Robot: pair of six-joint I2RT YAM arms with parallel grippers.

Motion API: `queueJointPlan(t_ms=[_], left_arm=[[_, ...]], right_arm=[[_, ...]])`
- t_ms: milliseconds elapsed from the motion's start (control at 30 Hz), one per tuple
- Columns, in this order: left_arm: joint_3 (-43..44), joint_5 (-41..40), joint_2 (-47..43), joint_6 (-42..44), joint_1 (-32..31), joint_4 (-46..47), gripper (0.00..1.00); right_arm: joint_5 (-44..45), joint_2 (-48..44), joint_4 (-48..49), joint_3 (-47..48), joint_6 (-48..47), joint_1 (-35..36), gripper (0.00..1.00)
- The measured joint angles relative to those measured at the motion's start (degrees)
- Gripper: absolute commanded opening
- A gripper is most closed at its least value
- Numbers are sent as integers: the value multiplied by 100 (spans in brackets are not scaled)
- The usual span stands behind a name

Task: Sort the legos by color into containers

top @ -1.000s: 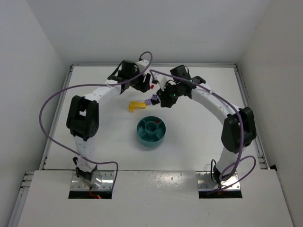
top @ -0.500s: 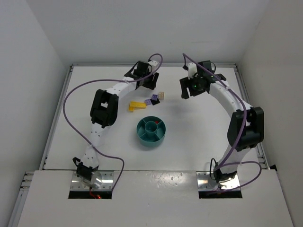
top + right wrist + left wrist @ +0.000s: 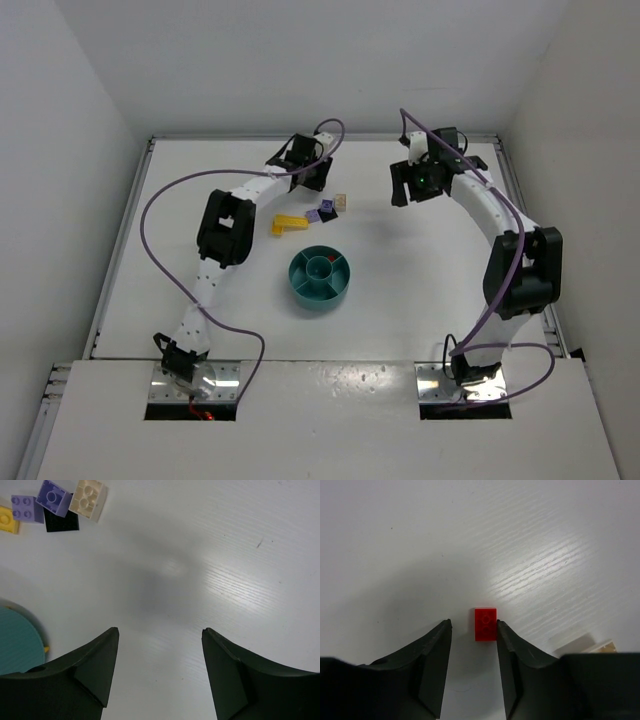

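Note:
A small red brick (image 3: pixel 485 624) lies flat on the white table between the tips of my left gripper (image 3: pixel 473 625). The gripper is open, and its right finger (image 3: pixel 512 645) touches the brick's edge. In the top view the left gripper (image 3: pixel 312 178) hides the red brick. Two purple bricks (image 3: pixel 52 495), a black brick (image 3: pixel 61 522), a beige brick (image 3: pixel 87 499) and a yellow brick (image 3: pixel 288 224) lie in a cluster behind the teal dish (image 3: pixel 300 283). My right gripper (image 3: pixel 160 630) is open and empty over bare table, to the right of the cluster (image 3: pixel 405 188).
The teal dish's rim (image 3: pixel 17 645) shows at the lower left of the right wrist view. The beige brick's edge (image 3: pixel 607 645) shows at the lower right of the left wrist view. White walls enclose the table at the back and both sides.
My right gripper has pulled away from the brick cluster to the right and back. My left gripper has moved right, and now sits over the red brick.

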Motion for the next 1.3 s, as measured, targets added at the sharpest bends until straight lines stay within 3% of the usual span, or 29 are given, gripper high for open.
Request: queueJointPlan(t_ms=[167, 433, 633, 933, 1300], left_arm=[[4, -9, 13, 33, -33, 11, 40], [7, 33, 20, 155, -70, 35, 18], [-339, 254, -157, 168, -70, 229, 16], [-2105, 1049, -1840, 249, 170, 376, 16], [-3762, 2706, -4538, 1314, 485, -74, 19]], right_arm=[[-92, 7, -2, 22, 0, -35, 68], [-249, 79, 0, 42, 0, -37, 67], [-669, 81, -4, 39, -162, -24, 63], [-1327, 308, -4, 37, -509, 103, 62], [-1478, 1163, -83, 555, -417, 275, 62]])
